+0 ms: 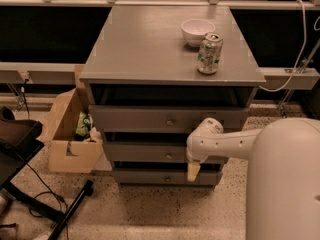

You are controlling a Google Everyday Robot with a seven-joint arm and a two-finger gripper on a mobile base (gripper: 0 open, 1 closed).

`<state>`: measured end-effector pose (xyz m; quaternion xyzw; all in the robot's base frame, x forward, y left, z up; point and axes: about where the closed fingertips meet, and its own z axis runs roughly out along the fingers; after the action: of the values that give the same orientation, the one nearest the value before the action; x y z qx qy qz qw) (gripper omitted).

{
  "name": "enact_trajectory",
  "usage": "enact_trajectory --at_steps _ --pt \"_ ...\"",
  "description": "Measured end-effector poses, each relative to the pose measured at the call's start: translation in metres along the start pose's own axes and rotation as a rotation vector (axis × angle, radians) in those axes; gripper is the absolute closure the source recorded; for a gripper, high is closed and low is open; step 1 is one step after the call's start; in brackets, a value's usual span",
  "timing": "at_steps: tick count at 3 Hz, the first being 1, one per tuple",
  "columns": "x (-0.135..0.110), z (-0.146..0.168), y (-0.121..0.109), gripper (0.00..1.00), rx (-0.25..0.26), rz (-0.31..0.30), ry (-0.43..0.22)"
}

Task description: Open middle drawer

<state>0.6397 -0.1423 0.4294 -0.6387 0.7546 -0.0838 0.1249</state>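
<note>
The grey cabinet (150, 44) has three drawers stacked in its front. The middle drawer (135, 153) is a flat grey front with a small round metal knob (169, 155) at its centre, and it looks pushed in. My gripper (193, 172) hangs from the white arm (225, 143) and points down. It is just right of the knob and a little below it, in front of the lower edge of the middle drawer and the top of the bottom drawer (145, 178). It holds nothing that I can see. The top drawer (130, 119) sits above.
A white bowl (197, 31) and a drink can (209, 53) stand on the cabinet top at the right. An open cardboard box (70, 134) with items in it sits on the floor to the left. A black stand and cables (55, 209) lie at the lower left.
</note>
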Motion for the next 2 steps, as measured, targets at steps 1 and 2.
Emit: enact_trajectory --at_steps 1,2 --pt "0.001 0.023 -0.008 0.02 -0.014 -0.018 0.042" --pt "0.002 0.039 -0.008 0.24 -0.035 -0.026 0.088"
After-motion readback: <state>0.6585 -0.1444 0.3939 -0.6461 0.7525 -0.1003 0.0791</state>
